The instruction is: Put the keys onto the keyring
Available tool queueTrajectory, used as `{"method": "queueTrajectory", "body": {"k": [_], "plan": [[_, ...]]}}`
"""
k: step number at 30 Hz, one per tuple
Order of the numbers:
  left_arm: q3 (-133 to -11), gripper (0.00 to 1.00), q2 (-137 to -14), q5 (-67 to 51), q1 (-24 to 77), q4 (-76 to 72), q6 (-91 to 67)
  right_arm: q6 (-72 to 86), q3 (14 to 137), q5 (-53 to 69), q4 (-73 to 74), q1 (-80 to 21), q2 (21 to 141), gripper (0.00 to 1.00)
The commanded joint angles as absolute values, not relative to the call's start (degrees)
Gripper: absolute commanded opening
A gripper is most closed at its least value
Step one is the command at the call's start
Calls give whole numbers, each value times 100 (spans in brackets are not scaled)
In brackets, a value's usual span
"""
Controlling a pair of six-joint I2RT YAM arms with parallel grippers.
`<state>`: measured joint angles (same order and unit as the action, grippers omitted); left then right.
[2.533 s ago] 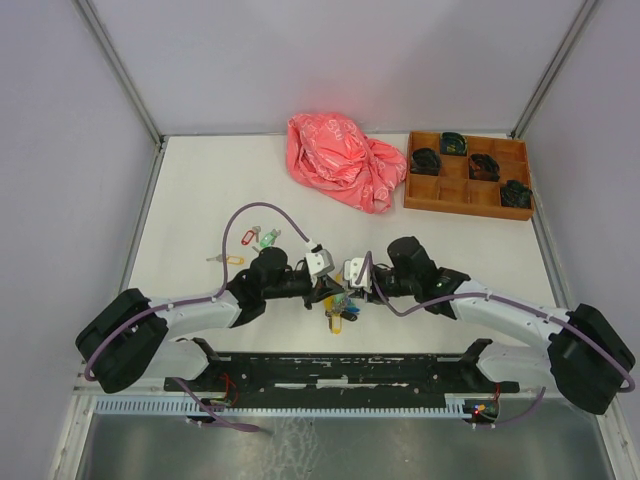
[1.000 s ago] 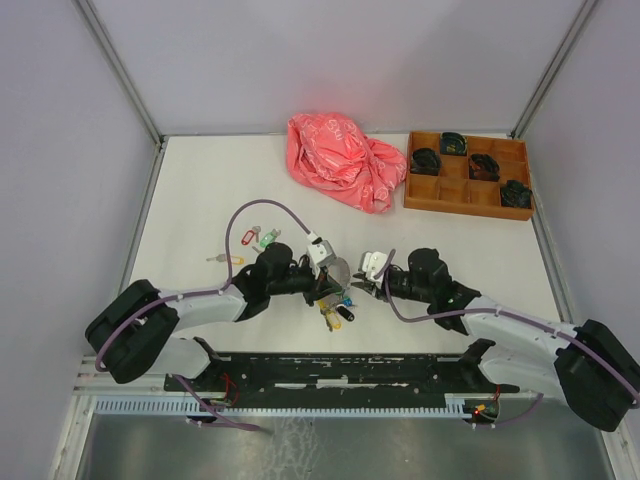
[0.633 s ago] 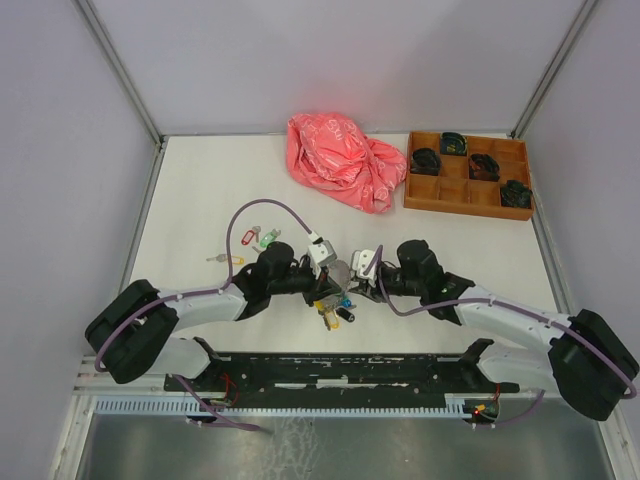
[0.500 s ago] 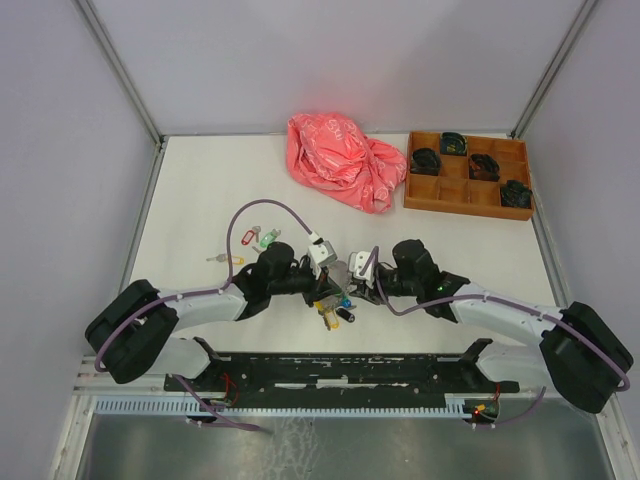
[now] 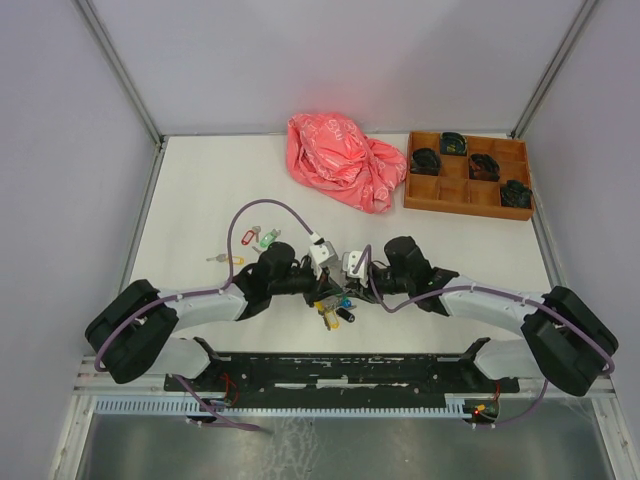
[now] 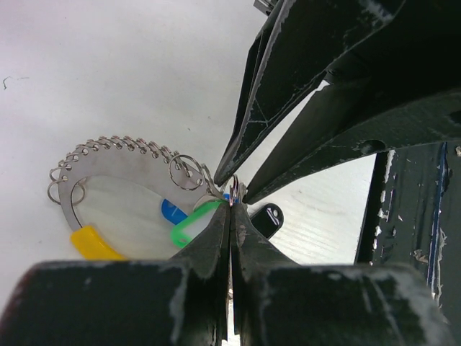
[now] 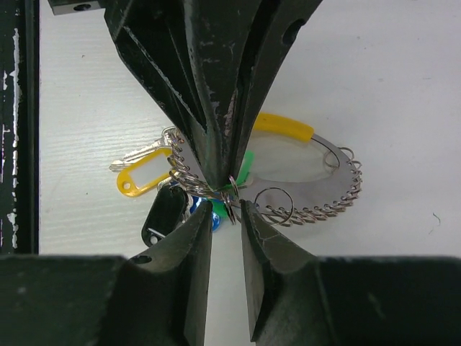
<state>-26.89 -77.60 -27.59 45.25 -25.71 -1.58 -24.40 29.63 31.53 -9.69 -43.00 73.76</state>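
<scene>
The keyring, a silvery coiled loop with a yellow band, hangs low over the table between my two grippers. My left gripper is shut on it where a small split ring sits. Green, blue and black tags hang there. In the right wrist view the keyring carries a yellow-tagged key. My right gripper is open, its jaws on either side of the small ring, tip to tip with the left gripper. In the top view the right gripper nearly touches it.
Loose keys with red and green tags and one with a yellow tag lie on the table behind the left arm. A pink plastic bag lies at the back. A wooden tray of black bundles stands back right.
The right gripper pulled away to the right about a second ago, then came back left and now straddles the small ring at the left gripper's tips. The left gripper kept its hold.
</scene>
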Motion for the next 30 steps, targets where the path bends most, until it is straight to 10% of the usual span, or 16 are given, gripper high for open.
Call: {"method": "queueTrajectory", "body": {"k": [1,8,30], "plan": [[-2925,3,-7575,-2918,4561,-2729,53,-2543,3192,3384,-1235,-4289,7469,27],[-2890,3,-7506,-2810,4567,-2605,49,-2530,3129,3350,-1269,-4290,7391,1],[-2634,3,-7671,-2340,4438,-2377,-653,-1391,1850,2918,-3953,-4271,6766,1]]}}
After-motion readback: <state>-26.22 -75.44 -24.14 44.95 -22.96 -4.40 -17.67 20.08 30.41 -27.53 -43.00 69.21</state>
